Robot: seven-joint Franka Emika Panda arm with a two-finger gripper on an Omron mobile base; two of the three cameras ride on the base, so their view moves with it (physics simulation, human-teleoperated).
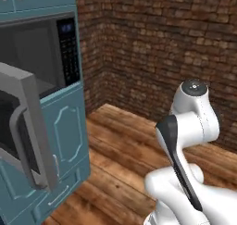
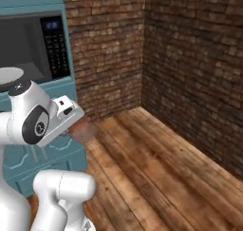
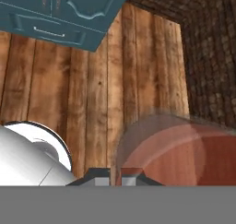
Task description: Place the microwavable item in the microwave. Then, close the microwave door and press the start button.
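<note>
The fingers [image 2: 81,128] are clamped on the wall of the see-through reddish container, held above the wood floor [image 2: 156,173] below the open microwave [image 2: 28,49]. It looks light, smooth, perhaps slippery; gripping its rim suits.

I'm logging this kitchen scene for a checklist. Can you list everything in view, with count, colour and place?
microwave: one, grey steel with a dark cavity, built into the teal cabinet.
keypad: one, black strip with a blue display, right side of the microwave.
turntable: one, white, inside the microwave.
door: one, grey frame with dark glass, swung open toward the camera.
cabinet: one, teal, around and below the microwave.
walls: two, red-brown brick, meeting in a corner.
floor: one, brown wood planks.
item: one, see-through reddish container, at the gripper, off the floor.
arm: one, white with dark joints.
gripper: one, shut on the item.
</note>
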